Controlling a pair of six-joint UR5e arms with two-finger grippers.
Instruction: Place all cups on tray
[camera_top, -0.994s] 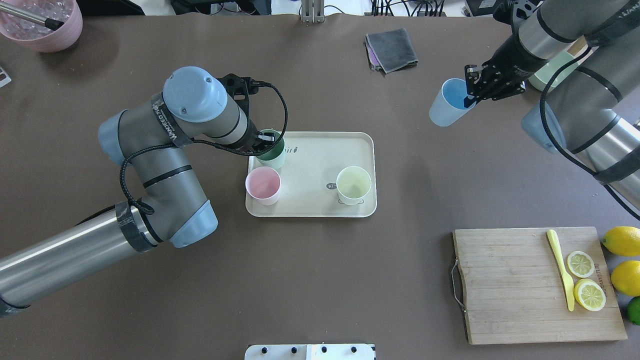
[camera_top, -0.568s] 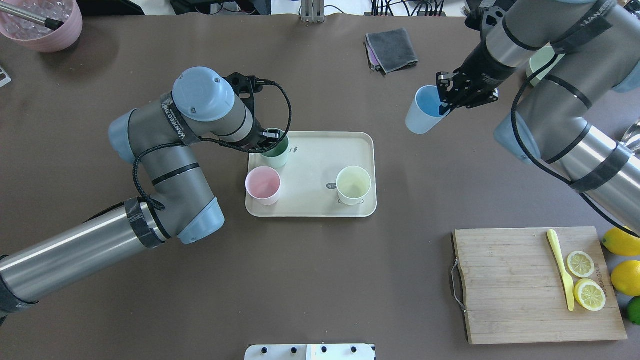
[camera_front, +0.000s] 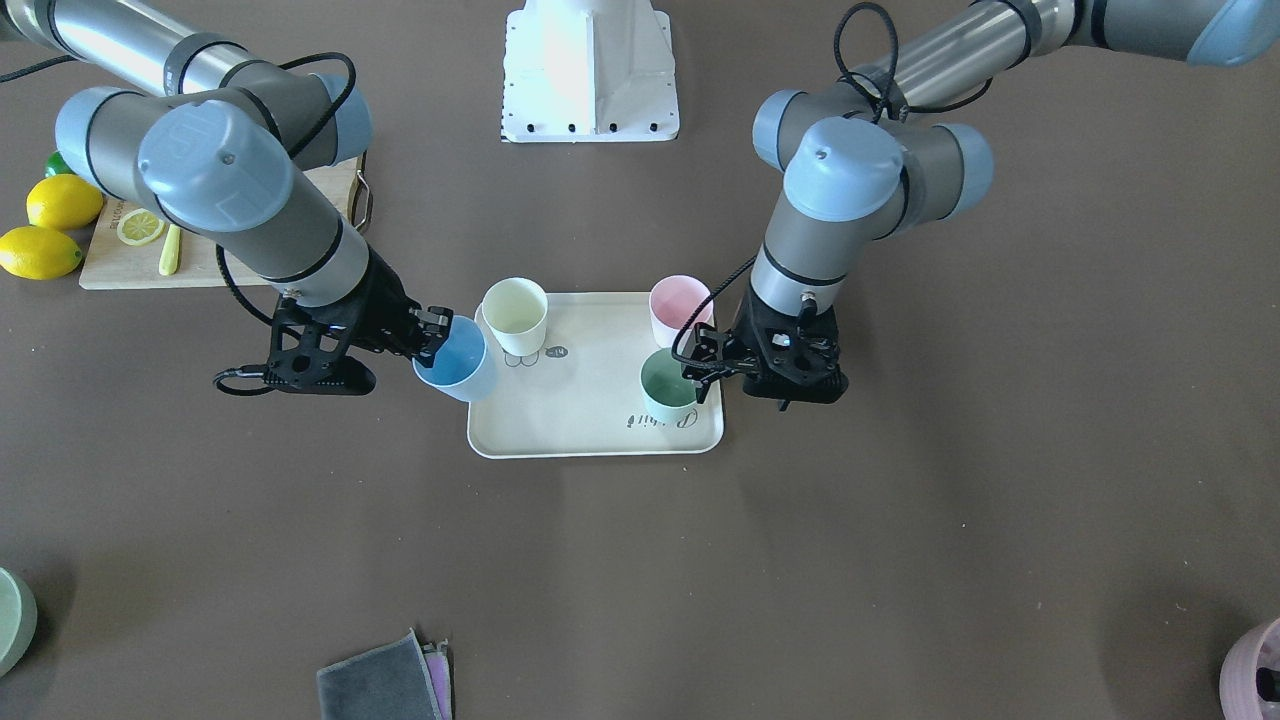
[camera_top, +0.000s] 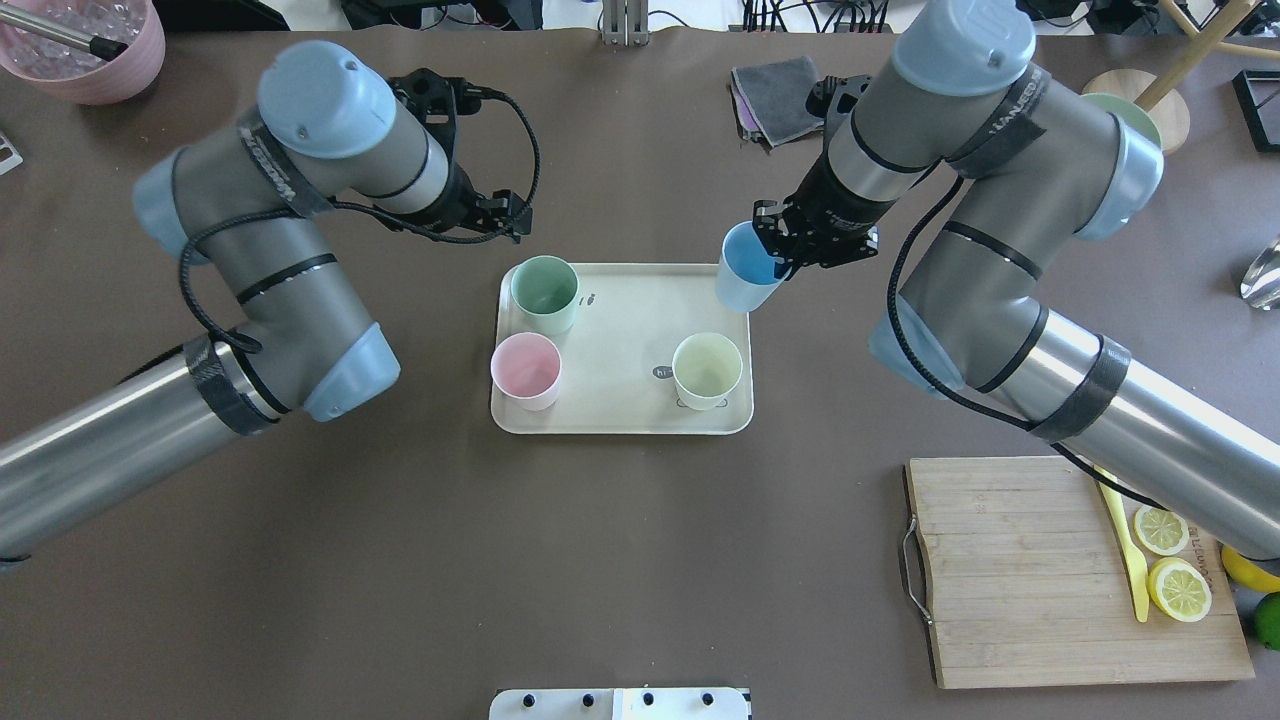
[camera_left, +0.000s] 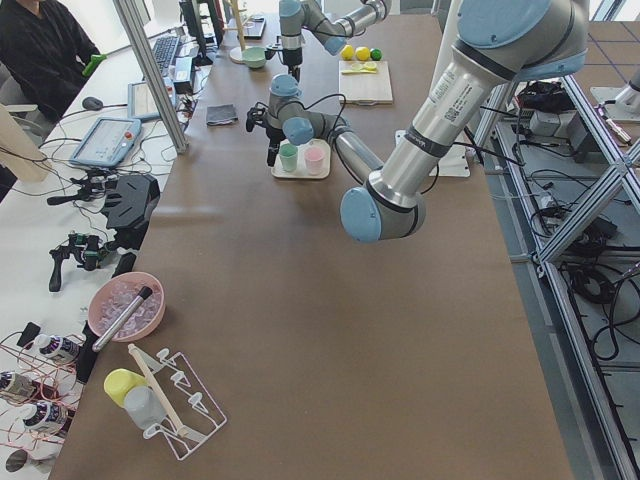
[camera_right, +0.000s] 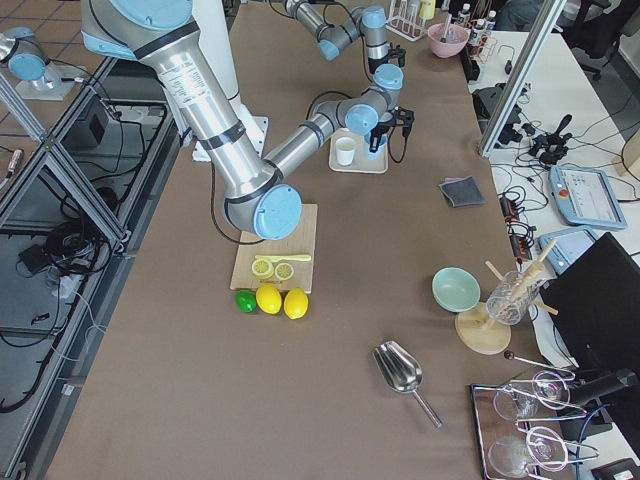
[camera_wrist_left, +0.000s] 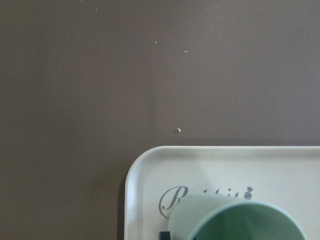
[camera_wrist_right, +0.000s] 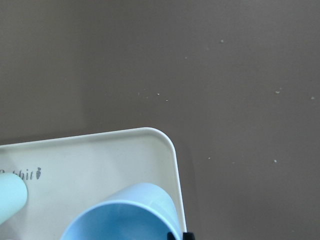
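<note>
Neither gripper touches the near row, where the pale pink cup (camera_top: 526, 370) and pale yellow cup (camera_top: 707, 370) stand on the tray (camera_top: 620, 325). Behind them, the left gripper (camera_top: 505, 215) has left the mint green cup (camera_top: 545, 292) standing there and lifted, open. The right gripper (camera_top: 778, 262), pinching the rim of the tilted light blue cup (camera_top: 745, 285), has carried it over the far corner; only this placing seems left.
</note>
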